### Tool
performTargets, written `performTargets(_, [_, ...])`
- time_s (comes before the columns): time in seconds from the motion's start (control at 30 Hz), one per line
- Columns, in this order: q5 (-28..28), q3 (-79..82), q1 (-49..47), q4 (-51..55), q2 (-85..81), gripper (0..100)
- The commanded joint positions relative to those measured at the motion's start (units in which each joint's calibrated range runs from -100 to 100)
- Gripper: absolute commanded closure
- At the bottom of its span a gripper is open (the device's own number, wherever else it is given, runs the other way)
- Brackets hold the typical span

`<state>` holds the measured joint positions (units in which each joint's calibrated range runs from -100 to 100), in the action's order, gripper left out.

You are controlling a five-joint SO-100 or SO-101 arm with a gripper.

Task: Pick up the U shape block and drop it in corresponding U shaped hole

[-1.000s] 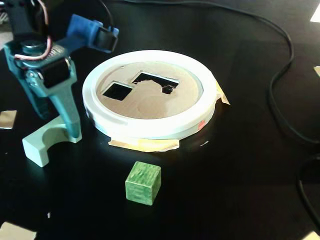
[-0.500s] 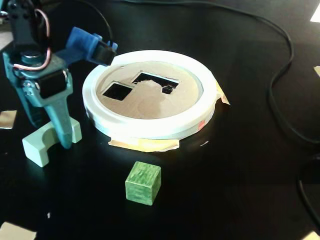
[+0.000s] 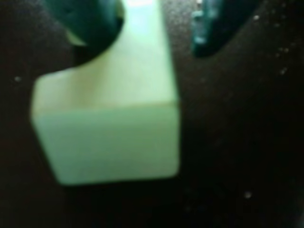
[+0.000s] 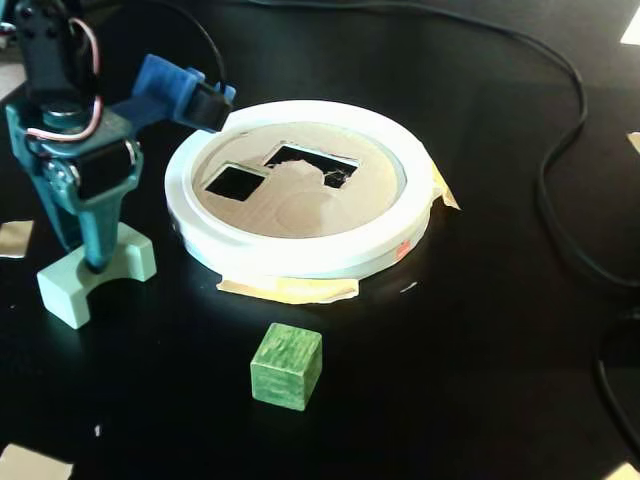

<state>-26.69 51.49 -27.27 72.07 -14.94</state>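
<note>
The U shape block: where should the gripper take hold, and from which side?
The U shape block lies arch-down on the table, legs spread. Probably best gripped from above across the narrow bridge, one finger in the notch, as the gripper is placed; the wrist view shows fingers either side of that wall.

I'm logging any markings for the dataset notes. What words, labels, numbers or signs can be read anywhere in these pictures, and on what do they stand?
None: no readable text shows in either view.
U shape block: plain pale green, no marking.
Green cube: bare faces.
White ring board: no lettering; a small reddish spot on its rim is too small to read.
Tape scraps: blank.
Gripper: no label visible.
</note>
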Motion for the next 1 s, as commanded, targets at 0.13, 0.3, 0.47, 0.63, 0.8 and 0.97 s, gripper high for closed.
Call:
performTargets(0.13, [-0.2,-0.9,-0.8,-1.1,-1.0,83])
performTargets(0.3, [-0.2,-0.9,-0.6,-1.1,-1.1,99])
performTargets(0.47, [-0.2,-0.9,-0.6,-1.0,-1.1,99])
performTargets(0.63, [-0.2,-1.2,0.7,0.1,-4.3,99])
performTargets(0.8, [-0.3,-1.2,0.8,2.3,-15.7,99])
performTargets(0.97, [-4.9,-7.0,-0.7,11.7,-20.6,99])
